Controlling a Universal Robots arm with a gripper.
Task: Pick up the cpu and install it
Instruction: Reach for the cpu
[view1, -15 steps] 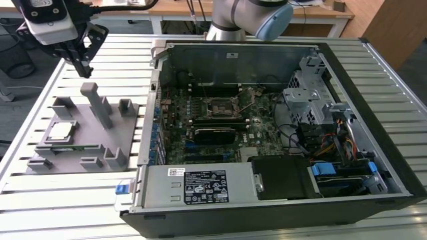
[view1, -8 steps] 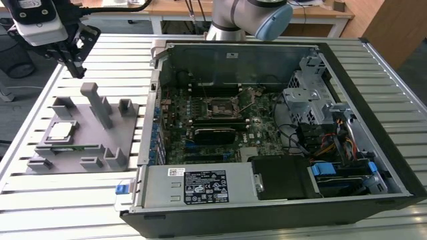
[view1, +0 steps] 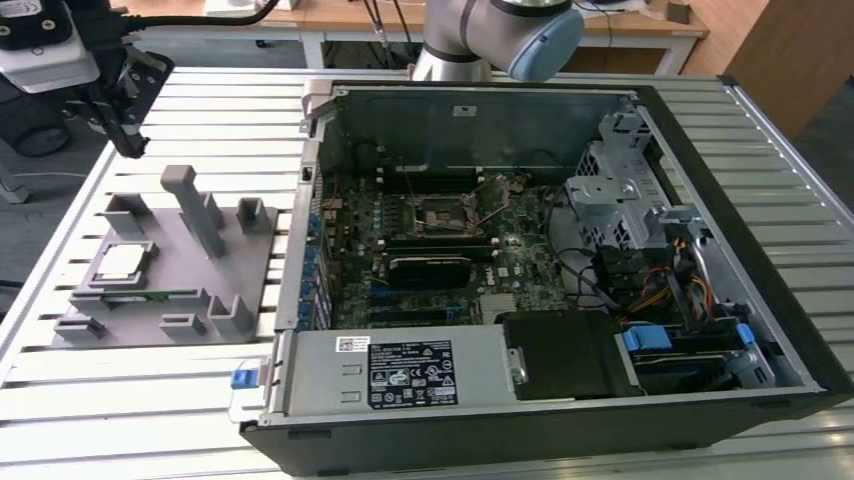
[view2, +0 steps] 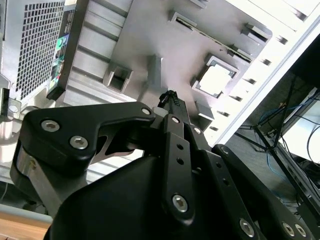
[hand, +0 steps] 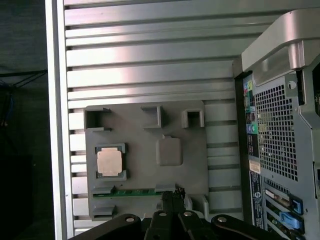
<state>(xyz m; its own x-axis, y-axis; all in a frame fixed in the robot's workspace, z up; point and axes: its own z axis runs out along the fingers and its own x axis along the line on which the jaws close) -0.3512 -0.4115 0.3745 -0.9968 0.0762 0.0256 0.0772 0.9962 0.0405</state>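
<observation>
Black matte linkage bars studded with bright screw heads taper into the gripper (view2: 170, 97), its 2 slim fingertips pressed together on nothing. The cpu (hand: 111, 161) lies below the tool, well apart from the tips and off to one side. It is a smooth, square chip with a pale silvery metal top, lying flat in a raised-corner pocket of the dull grey moulded fixture plate (hand: 190, 145). A narrow green memory stick (hand: 132, 191) lies in a slot just beside that pocket. The plate rests on a ribbed aluminium table (view1: 200, 110), next to the open computer case (view1: 481, 110).
</observation>
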